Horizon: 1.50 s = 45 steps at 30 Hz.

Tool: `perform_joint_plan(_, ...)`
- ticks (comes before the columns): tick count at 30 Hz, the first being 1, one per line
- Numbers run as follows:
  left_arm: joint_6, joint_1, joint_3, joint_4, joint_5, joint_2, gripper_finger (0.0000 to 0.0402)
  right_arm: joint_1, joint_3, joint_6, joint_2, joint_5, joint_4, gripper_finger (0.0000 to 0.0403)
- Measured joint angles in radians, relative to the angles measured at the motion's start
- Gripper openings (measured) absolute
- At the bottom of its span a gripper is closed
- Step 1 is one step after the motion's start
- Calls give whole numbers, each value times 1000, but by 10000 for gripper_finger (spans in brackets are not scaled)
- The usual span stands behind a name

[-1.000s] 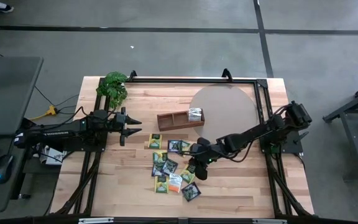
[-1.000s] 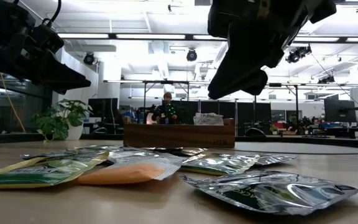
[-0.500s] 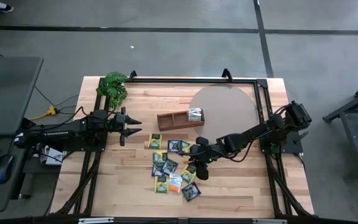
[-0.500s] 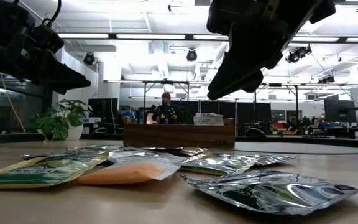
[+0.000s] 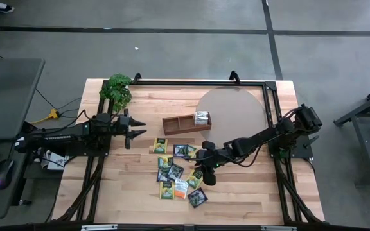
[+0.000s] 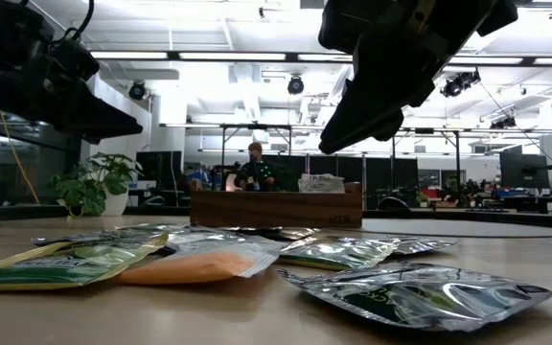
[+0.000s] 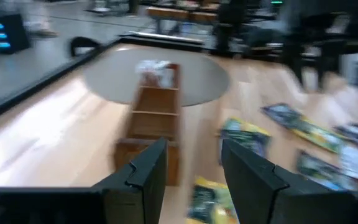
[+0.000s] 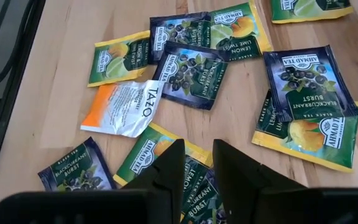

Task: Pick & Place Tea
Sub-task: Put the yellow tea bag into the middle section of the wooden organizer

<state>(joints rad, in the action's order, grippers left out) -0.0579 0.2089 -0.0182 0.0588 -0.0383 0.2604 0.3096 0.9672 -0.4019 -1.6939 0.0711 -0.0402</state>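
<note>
Tea sachets (image 8: 189, 73) lie scattered near the wooden tray (image 5: 186, 122). Right gripper (image 8: 197, 163) hovers above them, fingers slightly parted, empty; overlapping packets risk a double grab. Left gripper (image 7: 191, 168) waits spread beside the tray.

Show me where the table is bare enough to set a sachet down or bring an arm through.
Free: the wood between the plant and the tray, the round grey mat beyond the tray, and the front strip below the sachets. Crowded: the table's middle, where the sachets overlap and the right gripper hovers with empty jaws. The left gripper waits at the left edge.
</note>
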Motion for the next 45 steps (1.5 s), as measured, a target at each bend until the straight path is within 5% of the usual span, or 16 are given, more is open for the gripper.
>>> perform_joint_plan(15,-76,0,-12,-10,-1,0,150,0,0,18,0,8,-1,79)
perform_joint_plan(28,-131,1,-15,-10,207,0,150,0,0,26,0,8,-2,80)
perform_joint_plan(37,-129,0,-17,40,53,0,150,0,0,28,0,4,-9,80)
perform_joint_plan(45,-150,-2,-18,84,36,73,150,-2,0,38,0,38,-84,80)
